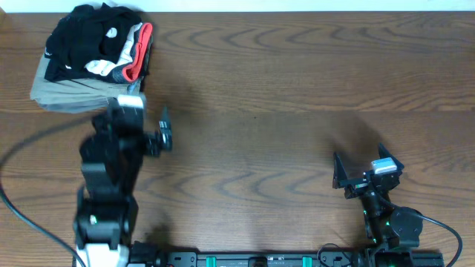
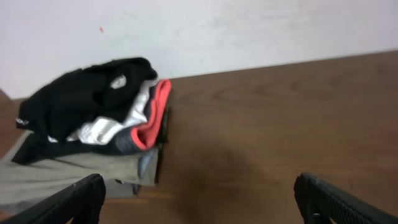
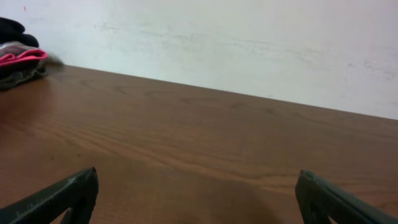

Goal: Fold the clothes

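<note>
The black top [image 1: 83, 37] lies crumpled on top of a pile of clothes at the table's far left corner, with a small white print showing. In the left wrist view [image 2: 81, 102] it sits ahead and to the left. My left gripper [image 1: 135, 119] is open and empty, just in front of the pile; in the left wrist view the gripper [image 2: 199, 202] has its left finger near the pile's bottom edge. My right gripper [image 1: 364, 165] is open and empty over bare table at the near right, also shown in the right wrist view [image 3: 199, 199].
Under the black top are a folded khaki garment [image 1: 67, 93], a white one [image 2: 106, 127] and a red-trimmed one [image 1: 139, 52]. The wooden table [image 1: 282, 89] ends at a white wall [image 2: 249, 31] right behind the pile.
</note>
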### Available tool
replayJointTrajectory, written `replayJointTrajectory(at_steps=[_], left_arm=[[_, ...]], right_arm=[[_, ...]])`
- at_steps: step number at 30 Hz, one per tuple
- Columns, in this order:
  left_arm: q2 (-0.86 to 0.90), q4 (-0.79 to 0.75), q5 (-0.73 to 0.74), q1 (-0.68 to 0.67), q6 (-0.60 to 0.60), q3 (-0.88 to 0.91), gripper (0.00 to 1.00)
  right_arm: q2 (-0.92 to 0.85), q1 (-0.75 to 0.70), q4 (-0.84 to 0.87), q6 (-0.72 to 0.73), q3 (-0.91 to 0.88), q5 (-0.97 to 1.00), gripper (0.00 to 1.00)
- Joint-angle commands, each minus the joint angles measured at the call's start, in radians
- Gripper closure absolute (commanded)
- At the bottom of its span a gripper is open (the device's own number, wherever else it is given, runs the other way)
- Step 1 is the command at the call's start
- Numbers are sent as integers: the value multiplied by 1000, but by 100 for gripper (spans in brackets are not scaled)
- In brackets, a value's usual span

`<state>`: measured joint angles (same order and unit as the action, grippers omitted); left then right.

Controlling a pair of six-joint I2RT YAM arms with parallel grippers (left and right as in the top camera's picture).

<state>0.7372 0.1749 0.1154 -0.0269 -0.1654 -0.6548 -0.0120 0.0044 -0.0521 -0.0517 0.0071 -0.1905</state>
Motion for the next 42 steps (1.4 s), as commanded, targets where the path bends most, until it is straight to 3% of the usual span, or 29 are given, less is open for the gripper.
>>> replayJointTrajectory(at_steps=[1,8,17,42], left_arm=[[-142,-36,61,4,-58,152,2],[-408,-97,61,11,-58,417,2],[-679,-113,61,34,-39,587,2],[-736,-117,57,34,-40,649,2]], right_arm=[[6,9,-3,13,-2,-8,1],[6,9,-3,13,-2,-8,1],[6,9,-4,13,-2,-8,1],[6,9,-3,13,-2,-8,1]])
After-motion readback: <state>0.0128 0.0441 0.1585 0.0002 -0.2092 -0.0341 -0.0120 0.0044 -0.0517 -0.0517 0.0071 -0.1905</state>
